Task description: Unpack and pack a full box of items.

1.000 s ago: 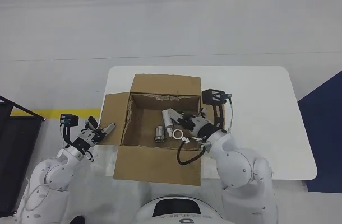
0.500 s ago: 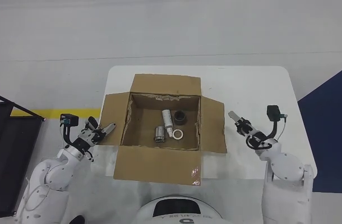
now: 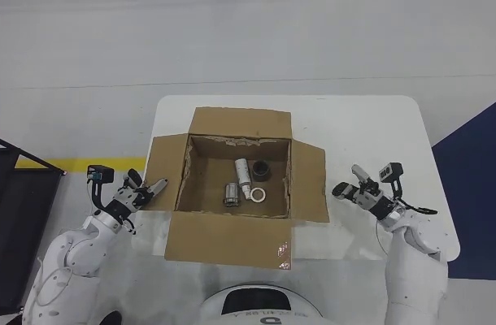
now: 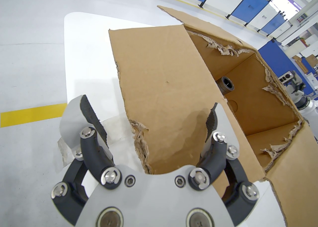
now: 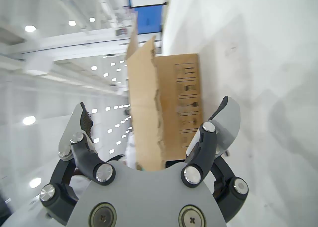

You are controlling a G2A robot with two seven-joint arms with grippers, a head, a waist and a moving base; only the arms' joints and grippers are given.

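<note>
**A:** The left gripper (image 3: 156, 185) has its fingers spread wide and empty. It sits at the outer edge of the left flap (image 3: 167, 172) of the cardboard box (image 3: 201, 183). I can't tell whether it touches the flap. The right gripper (image 3: 348, 181) is spread too and holds nothing.

**B:** Where's the box?

**A:** It stands open on the left half of the tabletop (image 3: 378, 130), flaps folded out.

**B:** What's inside?

**A:** On the bottom lie a white bottle (image 3: 243, 171) with a black cylinder (image 3: 261, 171) just beside it, a white ring (image 3: 258, 195) and a metal cylinder (image 3: 231, 196).

**B:** And the right gripper?

**A:** It's over the tabletop's right half, apart from the right flap (image 3: 311, 183).
</note>
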